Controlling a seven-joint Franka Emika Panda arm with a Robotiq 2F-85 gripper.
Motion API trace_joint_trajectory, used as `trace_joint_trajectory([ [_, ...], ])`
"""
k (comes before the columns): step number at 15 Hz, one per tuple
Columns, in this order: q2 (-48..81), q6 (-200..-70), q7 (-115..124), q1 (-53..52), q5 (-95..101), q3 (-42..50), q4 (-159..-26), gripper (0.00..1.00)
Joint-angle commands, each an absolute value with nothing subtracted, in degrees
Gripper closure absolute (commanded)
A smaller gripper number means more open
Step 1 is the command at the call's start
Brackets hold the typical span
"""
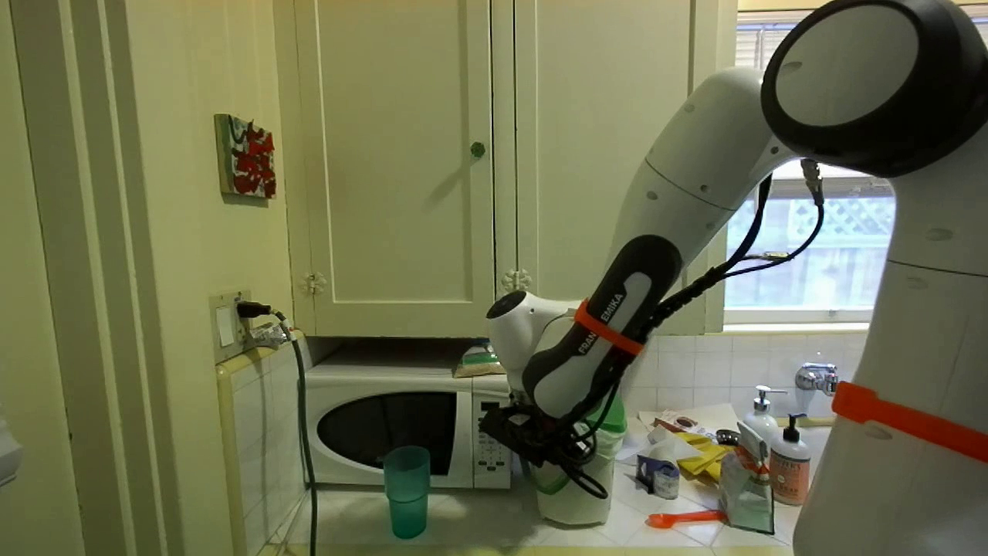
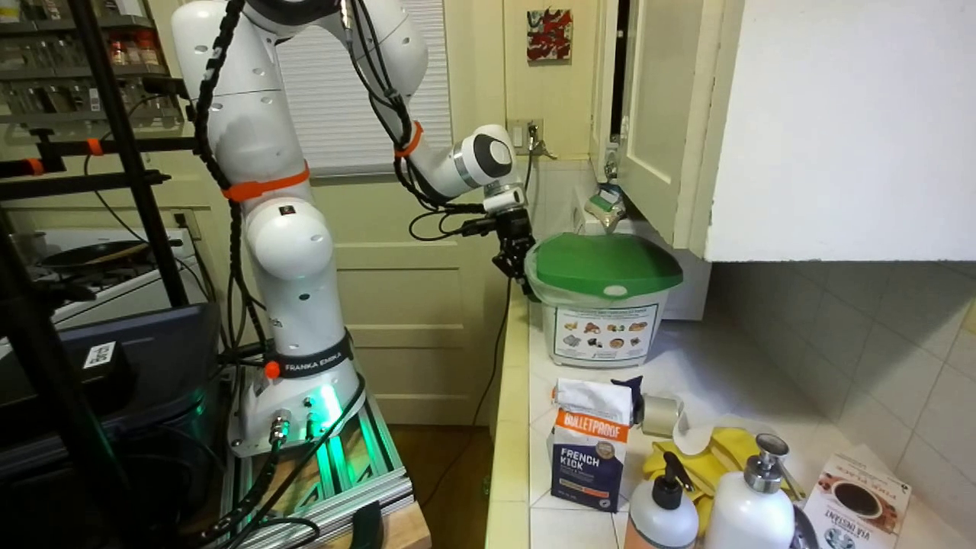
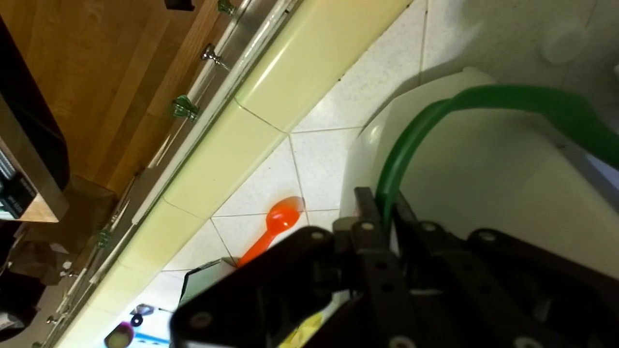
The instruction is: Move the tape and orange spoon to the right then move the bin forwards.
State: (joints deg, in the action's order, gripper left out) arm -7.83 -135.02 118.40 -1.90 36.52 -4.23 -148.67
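Note:
The bin (image 2: pixel 560 347) (image 1: pixel 575 506) is grey-white with a green lid and stands upright on the counter beside the microwave; it also shows behind the arm. Its green handle (image 3: pixel 408 140) hangs in front of its pale wall (image 3: pixel 488 179) in the wrist view. My gripper (image 3: pixel 384 199) is shut on this handle, at the bin's counter-edge side (image 2: pixel 526 286). The orange spoon (image 1: pixel 683 519) lies on the tiles near the front edge, apart from the gripper, also in the wrist view (image 3: pixel 283 217). The tape roll (image 1: pixel 665 484) lies behind the spoon (image 2: pixel 662 415).
A coffee bag (image 2: pixel 589 457) stands by the spoon. Soap bottles (image 2: pixel 751 511), yellow gloves (image 2: pixel 720 450) and a coffee box (image 2: pixel 858 499) lie beyond. A teal cup (image 1: pixel 407 494) stands before the microwave (image 1: pixel 386 432). Cabinets (image 1: pixel 401 162) hang above; the counter edge (image 3: pixel 261 101) is close.

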Motion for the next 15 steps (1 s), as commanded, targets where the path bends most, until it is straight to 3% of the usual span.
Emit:
trace_joint_trajectory([
  [1,-10.49,-134.28,113.84,-2.51,32.57,-5.19,-150.24,0.98],
  [15,-4.69,-116.07,132.4,-2.66,37.49,-9.17,-144.52,0.98],
])
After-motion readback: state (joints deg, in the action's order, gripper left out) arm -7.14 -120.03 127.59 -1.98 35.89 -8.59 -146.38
